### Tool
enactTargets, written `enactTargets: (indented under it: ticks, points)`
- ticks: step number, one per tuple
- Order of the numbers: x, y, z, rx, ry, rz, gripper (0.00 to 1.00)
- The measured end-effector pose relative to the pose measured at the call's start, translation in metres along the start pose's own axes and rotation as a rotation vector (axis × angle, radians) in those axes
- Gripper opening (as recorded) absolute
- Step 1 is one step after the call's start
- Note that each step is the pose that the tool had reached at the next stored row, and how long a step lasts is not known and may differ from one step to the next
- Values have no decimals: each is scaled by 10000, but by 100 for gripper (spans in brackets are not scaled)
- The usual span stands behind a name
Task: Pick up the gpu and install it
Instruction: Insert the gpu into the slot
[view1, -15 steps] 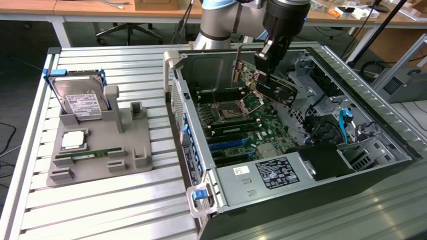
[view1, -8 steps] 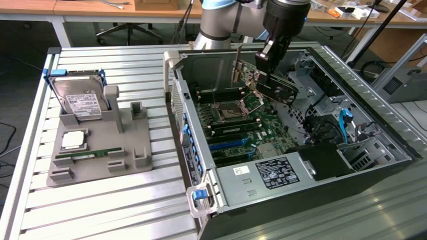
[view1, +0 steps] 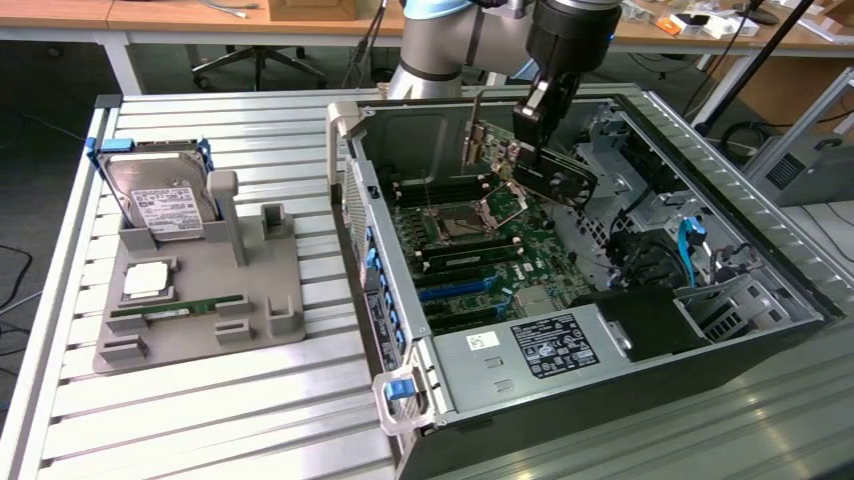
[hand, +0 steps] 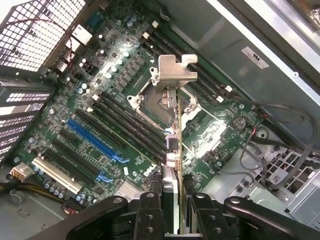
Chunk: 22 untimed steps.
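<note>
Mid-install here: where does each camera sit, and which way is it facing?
Exterior view: off the arm and high up, looking down at a slant on the table, the open case and the arm with its claw.
Wrist view: on the wrist, looking down along the claw's fingers onto the motherboard.
Shared: the gpu clamped in the claw, the motherboard and its CPU socket.
</note>
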<state>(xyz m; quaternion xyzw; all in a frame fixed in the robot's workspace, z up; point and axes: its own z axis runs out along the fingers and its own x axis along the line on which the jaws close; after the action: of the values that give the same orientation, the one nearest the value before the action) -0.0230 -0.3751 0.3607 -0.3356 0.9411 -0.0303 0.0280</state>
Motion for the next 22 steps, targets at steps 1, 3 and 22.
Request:
enactTargets:
  ticks: [1, 3, 22]
  points:
    - [0, 0, 0, -1, -3, -37, 27]
    - [0, 0, 0, -3, -6, -85, 27]
    - [-6, -5, 1, -24, -56, -739, 27]
